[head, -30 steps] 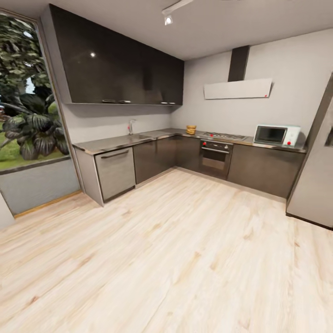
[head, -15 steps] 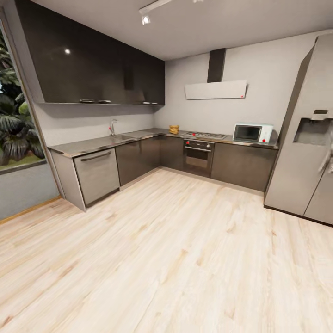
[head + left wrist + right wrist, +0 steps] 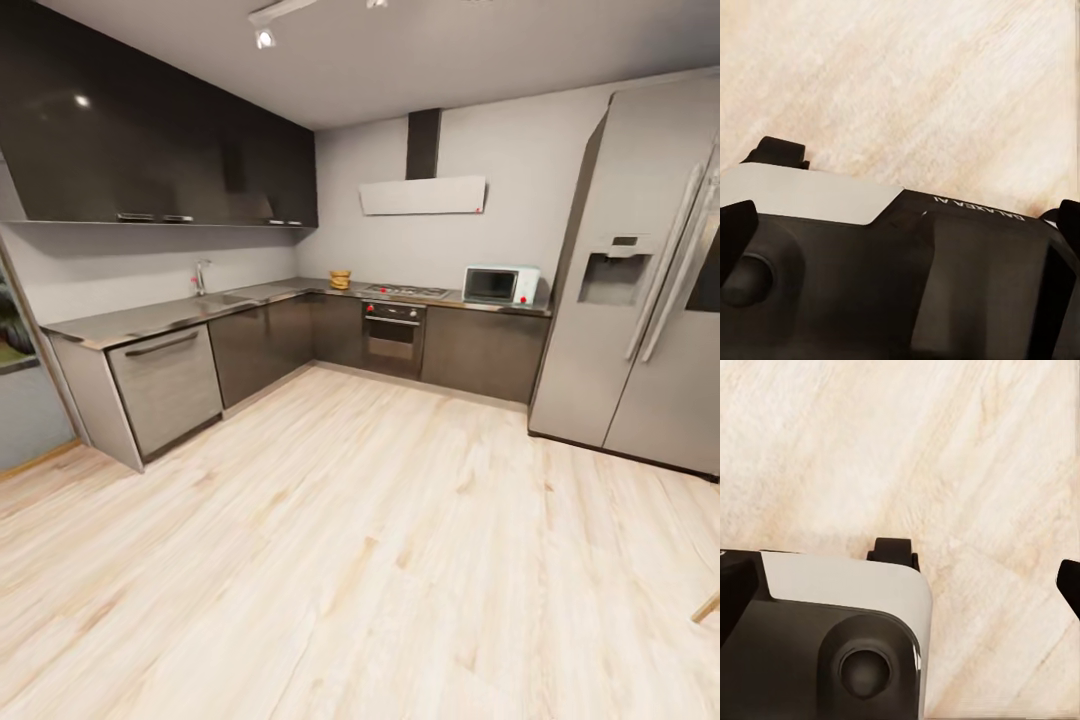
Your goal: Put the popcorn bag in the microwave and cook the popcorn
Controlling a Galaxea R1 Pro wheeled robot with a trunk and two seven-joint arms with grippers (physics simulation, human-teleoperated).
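Grippers seen at the edges — wrist cams: robot base [image 3: 907,277], floor [image 3: 945,450]; head: microwave [image 3: 500,285].

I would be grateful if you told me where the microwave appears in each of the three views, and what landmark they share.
Head view: the microwave stands on the countertop along the far wall, between the hob and the fridge.
Left wrist view: not in it; robot body over the wood floor.
Right wrist view: not in it; robot body over the same floor.
Shared landmark: the light wood floor.
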